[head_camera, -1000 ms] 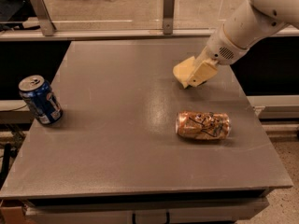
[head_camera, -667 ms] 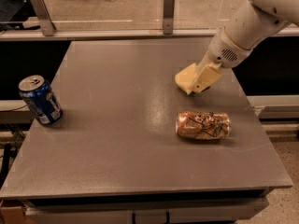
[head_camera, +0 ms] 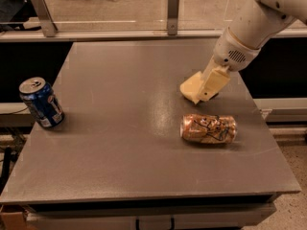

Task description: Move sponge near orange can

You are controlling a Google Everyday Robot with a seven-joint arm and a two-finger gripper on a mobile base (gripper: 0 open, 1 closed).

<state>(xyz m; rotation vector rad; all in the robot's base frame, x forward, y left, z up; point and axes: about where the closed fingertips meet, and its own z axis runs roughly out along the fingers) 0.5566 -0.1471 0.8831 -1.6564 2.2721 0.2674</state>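
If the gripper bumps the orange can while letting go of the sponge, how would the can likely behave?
The orange can lies on its side, so it would probably roll easily. Its smooth metal may also slide. The gripper, letting go of the sponge, hovers just behind it.

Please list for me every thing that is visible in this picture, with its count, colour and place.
pale yellow foam sponge: one, pale yellow, right rear of the table, between the jaws
orange-copper soda can: one, orange with dark scribbles, lying on its side just in front of the sponge
blue soda can: one, blue with silver top, upright at the table's left edge
flat grey table: one, grey, centre
metal posts: two, grey, behind the table
white robot arm: one, white, entering from upper right
gripper: one, cream, over the right rear of the table, jaws opening around the sponge
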